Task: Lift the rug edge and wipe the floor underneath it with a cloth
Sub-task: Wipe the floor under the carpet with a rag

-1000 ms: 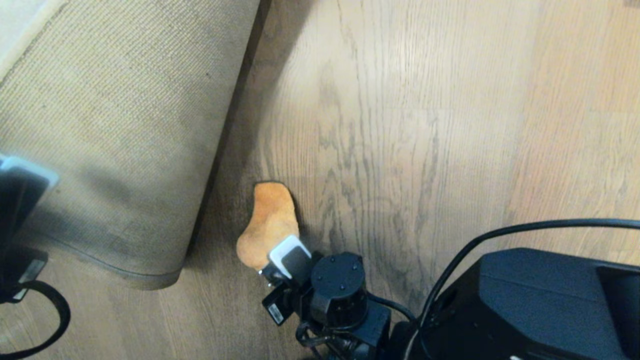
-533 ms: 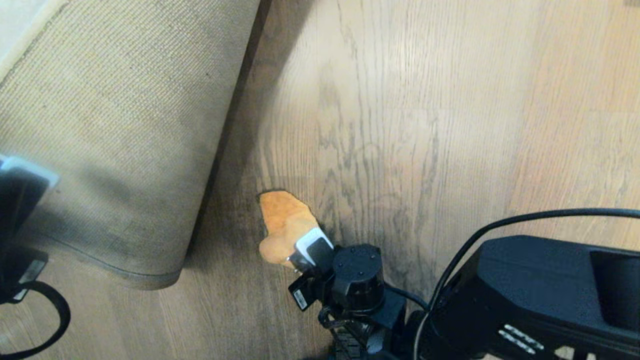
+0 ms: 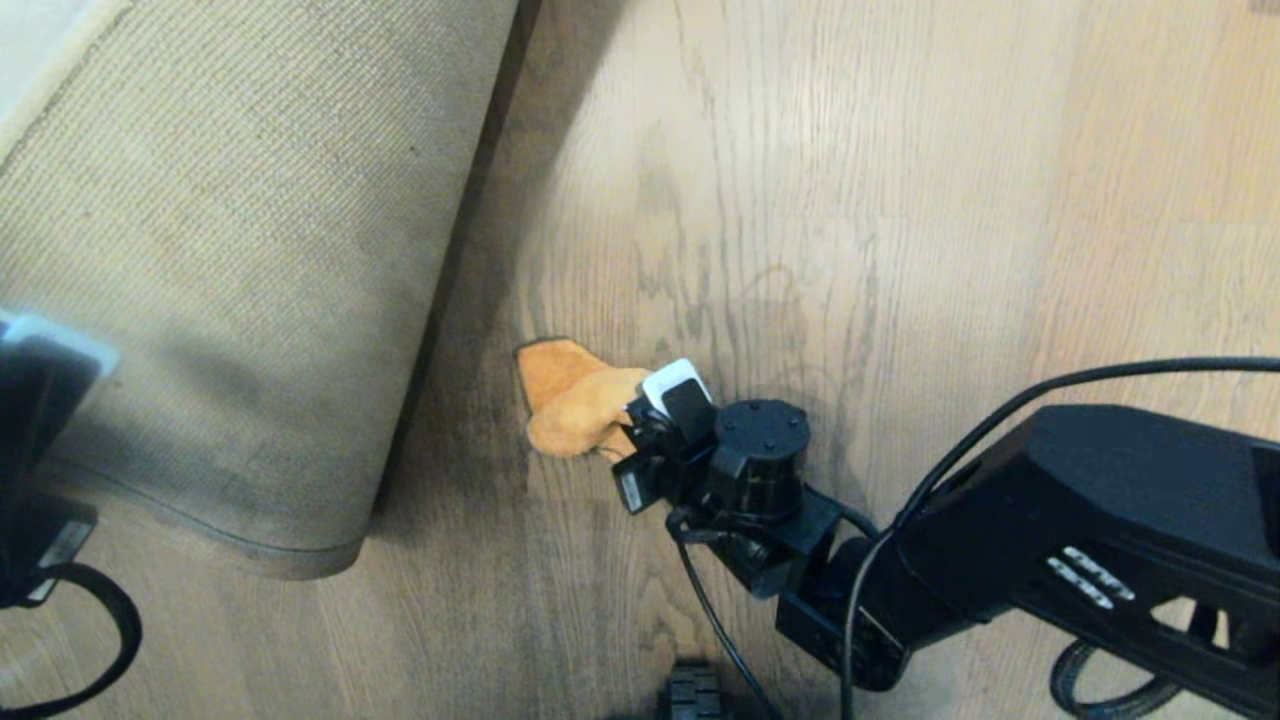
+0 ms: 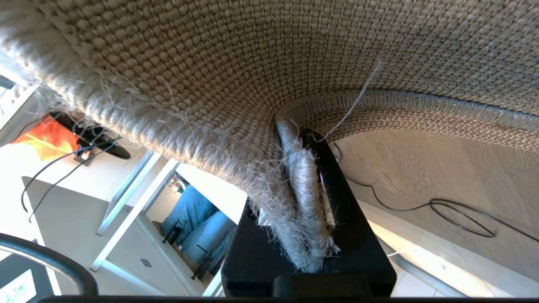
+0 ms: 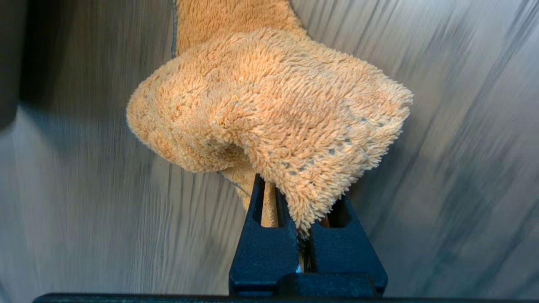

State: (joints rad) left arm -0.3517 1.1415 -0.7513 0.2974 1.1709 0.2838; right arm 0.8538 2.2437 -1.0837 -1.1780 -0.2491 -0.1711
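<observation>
**A:** Start with what is nearest you. What are you doing?

**B:** I am pinching the cloth [image 5: 269,122] in my right gripper [image 3: 640,425], both fingers clamped on one bunched corner, with the rest of it trailing on the floor [image 3: 900,200] towards the rug. I am dragging it over the planks just beside the shadow of the lifted rug.

**A:** And the other arm?

**B:** My left gripper [image 4: 309,210] is squeezing the rug edge [image 4: 301,185], frayed fringe sticking out between the closed fingers. I am holding that edge up off the floor, so the woven tan backing [image 3: 250,250] is facing upwards and curling over. Measured from the rug, the cloth is lying on the uncovered side, near the fold line but not touching it.

**A:** What makes this stroke a good one?

**B:** In my judgement, I am needing to keep the cloth pressed flat rather than skating on one lump, and to be sweeping close into the dark strip along the fold, since that is the floor the rug normally hides. I am also keeping the left grip steady; if the fringe slips, the rug could be dropping onto the cloth.

**A:** Anything farther out?

**B:** Beyond the rug, more bare planks, some cables and white furniture.
</observation>
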